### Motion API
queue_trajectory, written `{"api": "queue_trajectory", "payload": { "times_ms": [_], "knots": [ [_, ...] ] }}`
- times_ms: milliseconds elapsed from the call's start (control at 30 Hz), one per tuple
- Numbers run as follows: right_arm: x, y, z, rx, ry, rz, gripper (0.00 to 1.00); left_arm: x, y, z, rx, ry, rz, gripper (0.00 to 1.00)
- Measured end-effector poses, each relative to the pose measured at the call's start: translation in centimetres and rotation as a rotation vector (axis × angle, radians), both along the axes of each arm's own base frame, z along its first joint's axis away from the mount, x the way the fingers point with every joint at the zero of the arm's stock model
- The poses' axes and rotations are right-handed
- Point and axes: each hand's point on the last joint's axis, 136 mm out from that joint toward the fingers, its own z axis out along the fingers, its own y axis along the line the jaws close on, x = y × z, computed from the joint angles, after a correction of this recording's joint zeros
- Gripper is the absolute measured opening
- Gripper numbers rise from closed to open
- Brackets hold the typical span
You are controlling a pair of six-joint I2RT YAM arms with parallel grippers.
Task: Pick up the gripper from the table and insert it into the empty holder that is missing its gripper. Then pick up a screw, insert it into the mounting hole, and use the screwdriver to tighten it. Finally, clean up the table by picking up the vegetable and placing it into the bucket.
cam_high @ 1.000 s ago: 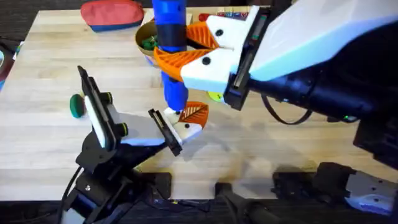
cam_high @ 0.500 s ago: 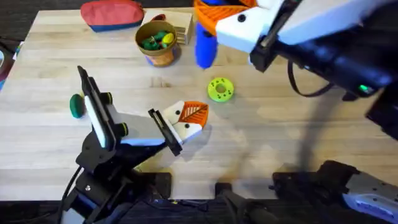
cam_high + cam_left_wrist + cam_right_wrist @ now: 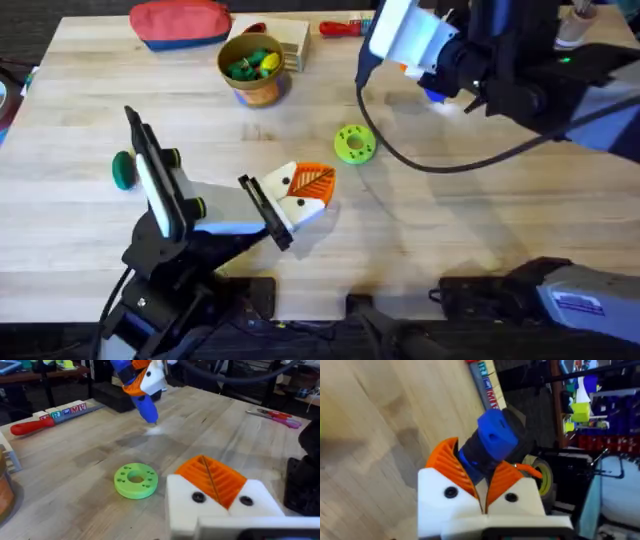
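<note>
Screwdriver (image 3: 490, 445) pinched in right end effector (image 3: 480, 485) above bare wooden table (image 3: 480, 200).

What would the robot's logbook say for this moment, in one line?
right gripper: shut on screwdriver, tip near table | left gripper: empty, over table | vegetable: on table

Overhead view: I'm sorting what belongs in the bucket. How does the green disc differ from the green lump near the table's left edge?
The disc is lime green; the vegetable is a darker green. The disc is flat with holes through it; the vegetable is rounded and solid. The disc lies mid-table; the vegetable sits far to the left. Both lie loose on the wooden table.
</note>
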Motion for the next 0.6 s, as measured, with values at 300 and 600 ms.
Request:
{"api": "queue_trajectory", "payload": {
  "times_ms": [300,600],
  "knots": [
    [-0.2,0.2,-9.2,-0.279,0.224,0.128,0.004,0.0,0.0,0.0,0.0,0.0,0.0,0.005],
    [-2.4,0.5,-11.2,-0.265,0.339,0.132,0.913,0.0,0.0,0.0,0.0,0.0,0.0,0.005]
  ]
}}
